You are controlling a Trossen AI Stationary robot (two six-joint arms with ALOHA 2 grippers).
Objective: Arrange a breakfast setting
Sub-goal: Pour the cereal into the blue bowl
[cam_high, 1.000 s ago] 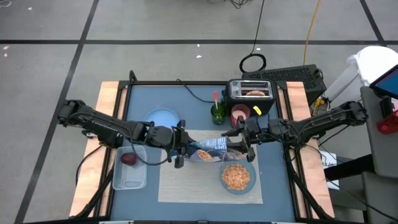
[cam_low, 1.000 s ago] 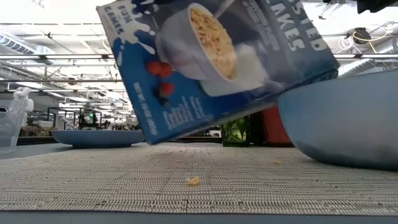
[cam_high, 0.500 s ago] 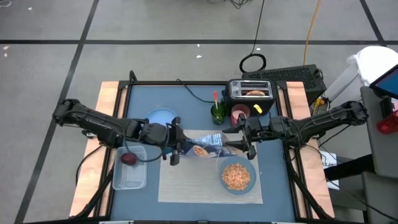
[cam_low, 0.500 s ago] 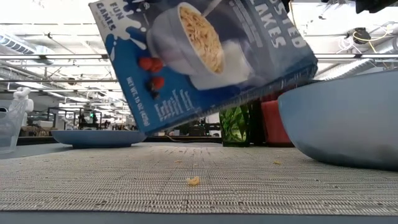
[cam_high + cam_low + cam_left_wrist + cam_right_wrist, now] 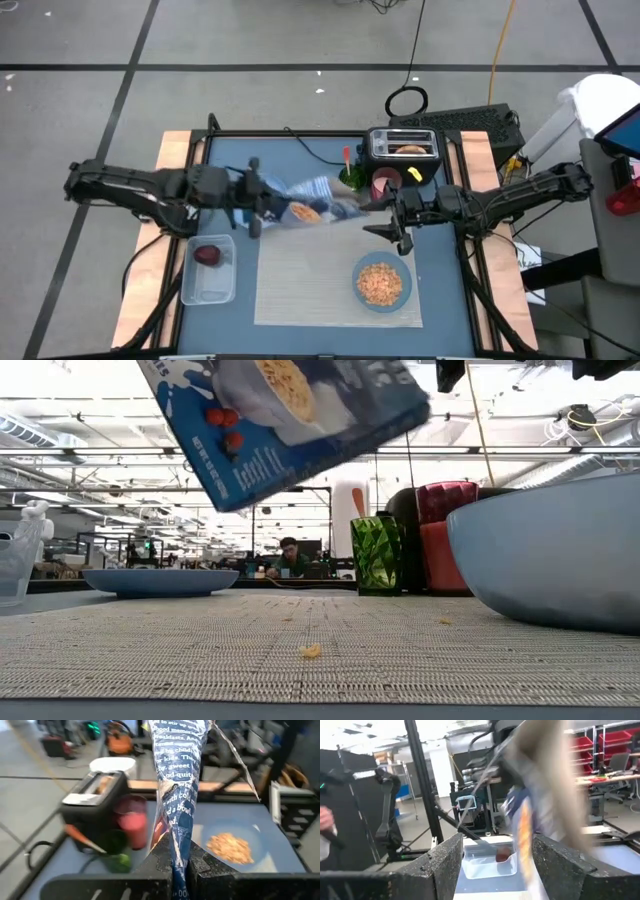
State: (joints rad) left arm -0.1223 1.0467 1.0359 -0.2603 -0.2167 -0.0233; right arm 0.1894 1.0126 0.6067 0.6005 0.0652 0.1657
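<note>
Light-blue bowl (image 5: 381,283) of cereal flakes sits on the beige woven rectangular placemat (image 5: 300,290), below and just beside my right gripper (image 5: 397,222), whose fingers stand released, holding nothing. My left gripper (image 5: 257,198) is clenched on the blue cardboard cereal box (image 5: 312,201), lifted above the table between both grippers. Below my left gripper, the small dark-red fruit (image 5: 207,254) lies in the clear plastic tub (image 5: 209,285).

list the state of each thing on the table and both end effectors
blue cereal box: lifted, tilted, gripped by left end effector
right end effector: open, empty
light-blue bowl: holds cereal
clear plastic tub: holds small dark-red fruit
black toaster: bagel inside
light-blue round plate: empty
</note>
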